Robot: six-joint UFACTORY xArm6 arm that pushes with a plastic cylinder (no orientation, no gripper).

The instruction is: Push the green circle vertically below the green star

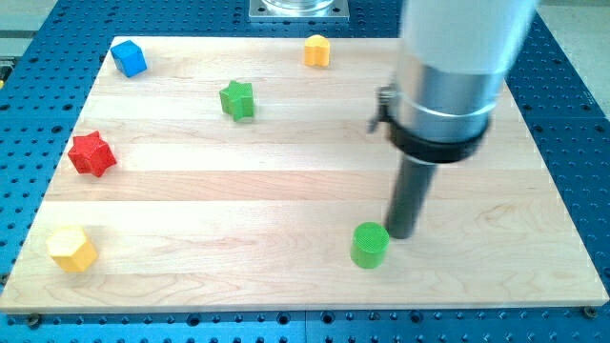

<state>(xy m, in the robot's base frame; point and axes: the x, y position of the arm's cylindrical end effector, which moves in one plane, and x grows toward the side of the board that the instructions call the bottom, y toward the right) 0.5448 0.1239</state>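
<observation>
The green circle (369, 245) sits on the wooden board (286, 191) at the lower middle-right. My tip (401, 234) touches its upper right side. The green star (236, 99) lies far off at the upper left of the circle, near the view's top. The arm's body hides the board behind it at the upper right.
A blue cube (129, 57) lies at the top left corner and a yellow block (317, 50) at the top middle. A red star (91, 153) is at the left edge. A yellow hexagon block (72, 249) is at the bottom left.
</observation>
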